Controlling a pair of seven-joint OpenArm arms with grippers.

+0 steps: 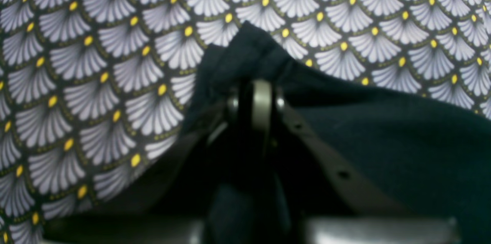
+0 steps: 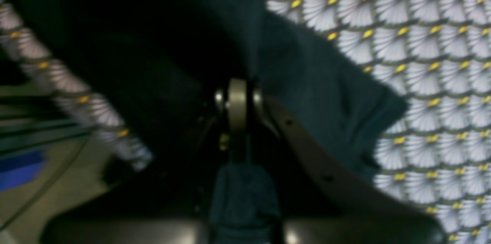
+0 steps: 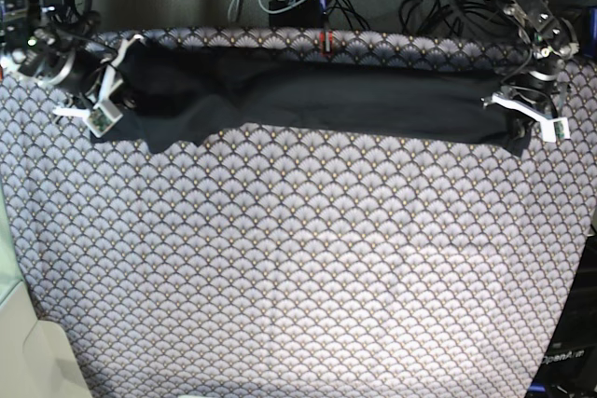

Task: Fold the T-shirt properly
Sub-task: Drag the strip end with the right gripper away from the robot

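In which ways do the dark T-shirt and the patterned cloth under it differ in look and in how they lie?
The T-shirt is plain dark charcoal without print; the patterned cloth bears pale scallop fans with yellow dots. The T-shirt is gathered into a long band along the far edge, with folds; the cloth lies spread flat over the whole surface. The T-shirt is pinched at its ends by the left gripper and the right gripper; neither grips the cloth. Both are soft fabric.

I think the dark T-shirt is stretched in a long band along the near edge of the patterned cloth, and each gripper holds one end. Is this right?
Not quite. The T-shirt lies along the far edge of the patterned cloth, not the near one, as the base view shows. The rest holds: it is a long band, with the left gripper and the right gripper each shut on one end.
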